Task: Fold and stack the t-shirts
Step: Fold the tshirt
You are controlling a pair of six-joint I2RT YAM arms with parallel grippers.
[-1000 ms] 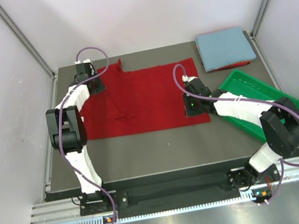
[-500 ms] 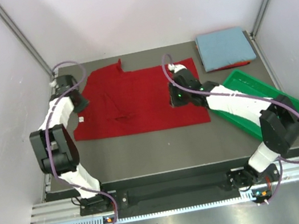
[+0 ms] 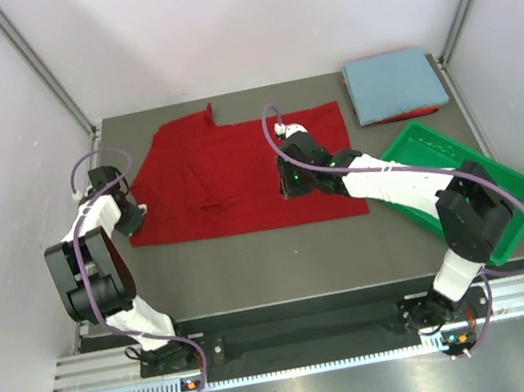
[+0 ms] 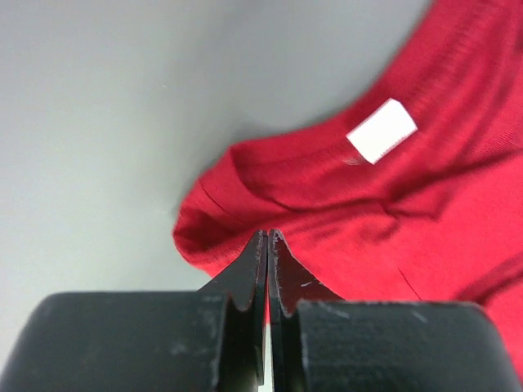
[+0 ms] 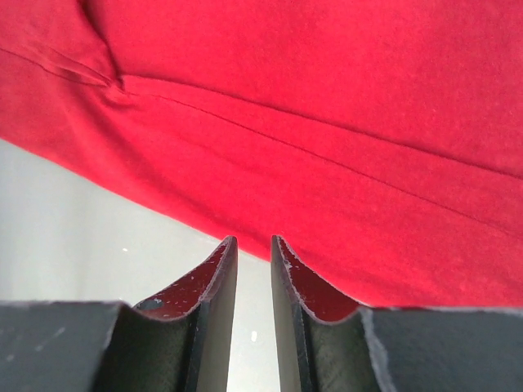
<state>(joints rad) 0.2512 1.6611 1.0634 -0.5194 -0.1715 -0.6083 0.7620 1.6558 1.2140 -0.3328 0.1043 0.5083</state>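
Left pincer (image 4: pixel 266 235) pinched tight on the neck edge of the dark red t-shirt (image 3: pixel 234 181) spread on the desk (image 3: pixel 254 263), right pincer (image 5: pixel 253 241) hovering near its hem, barely parted, gripping nothing.

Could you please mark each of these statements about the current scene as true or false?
1. The light blue t-shirt lies folded at the far right corner of the table. True.
2. The red t-shirt is folded and stacked on the blue one. False: it lies spread out on the table.
3. The left gripper has its fingers wide apart. False: they are pinched shut on the red t-shirt's left edge.
4. A white label shows on the red t-shirt in the left wrist view. True.
5. The right gripper is over the green tray. False: it is over the red t-shirt, with its fingers slightly apart.
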